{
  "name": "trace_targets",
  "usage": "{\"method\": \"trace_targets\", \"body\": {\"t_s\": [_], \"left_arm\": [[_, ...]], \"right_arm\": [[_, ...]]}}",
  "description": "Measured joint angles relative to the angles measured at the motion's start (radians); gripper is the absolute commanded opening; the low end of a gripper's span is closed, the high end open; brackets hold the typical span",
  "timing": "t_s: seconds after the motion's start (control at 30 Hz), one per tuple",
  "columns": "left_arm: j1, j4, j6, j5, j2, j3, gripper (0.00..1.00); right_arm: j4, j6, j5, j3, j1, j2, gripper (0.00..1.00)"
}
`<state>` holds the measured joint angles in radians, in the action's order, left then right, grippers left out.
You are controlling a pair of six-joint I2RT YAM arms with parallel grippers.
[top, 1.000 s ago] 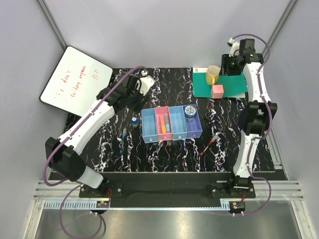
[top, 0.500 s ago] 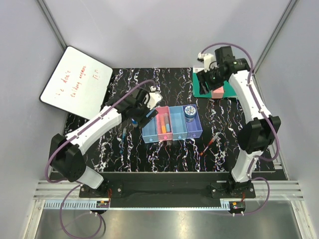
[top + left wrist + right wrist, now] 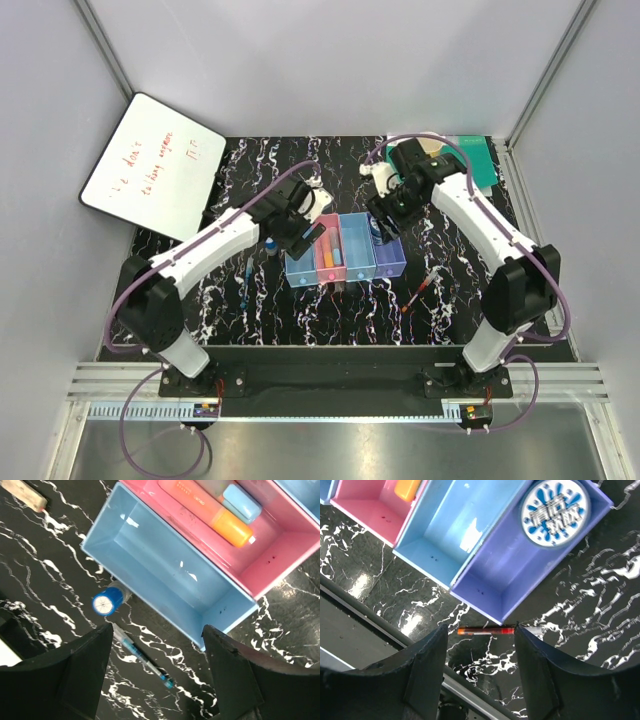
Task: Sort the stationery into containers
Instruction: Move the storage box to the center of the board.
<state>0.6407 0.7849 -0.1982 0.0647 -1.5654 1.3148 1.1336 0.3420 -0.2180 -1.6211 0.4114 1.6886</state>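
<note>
The containers (image 3: 345,252) are four joined trays at mid-table. The pink tray (image 3: 272,550) holds an orange marker (image 3: 210,514) and a teal marker (image 3: 242,502). The purple tray (image 3: 517,577) holds the round patterned tin (image 3: 555,509). My left gripper (image 3: 157,637) hovers open and empty over the back half of the left light blue tray (image 3: 165,572); the blue-capped bottle (image 3: 106,601), thin blue pen (image 3: 142,661) and beige eraser (image 3: 25,492) lie beside that tray. My right gripper (image 3: 480,635) hangs open and empty above the tin in the purple tray.
A whiteboard (image 3: 150,165) leans at the back left. A green mat (image 3: 478,160) lies at the back right, partly behind my right arm. The table's near metal edge (image 3: 365,622) runs well in front of the right gripper.
The left arm has shifted only a little at the row's left end; the right has swung inward from over the green mat to the purple tray.
</note>
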Motion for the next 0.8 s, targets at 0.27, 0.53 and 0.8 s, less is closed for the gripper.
{"method": "trace_targets", "body": {"t_s": [0.27,0.53,0.8], "left_arm": [[0.008,0.047,0.108,0.025,-0.154,0.097,0.76],[0.008,0.056,0.140,0.029,-0.236,0.170,0.76],[0.010,0.064,0.151,0.027,-0.283,0.203,0.75]], "right_arm": [[-0.023,-0.018,-0.002,-0.036,0.040,0.135,0.62],[-0.054,-0.033,-0.004,-0.054,0.040,0.230,0.50],[-0.087,-0.036,-0.010,-0.043,0.040,0.232,0.46]]}}
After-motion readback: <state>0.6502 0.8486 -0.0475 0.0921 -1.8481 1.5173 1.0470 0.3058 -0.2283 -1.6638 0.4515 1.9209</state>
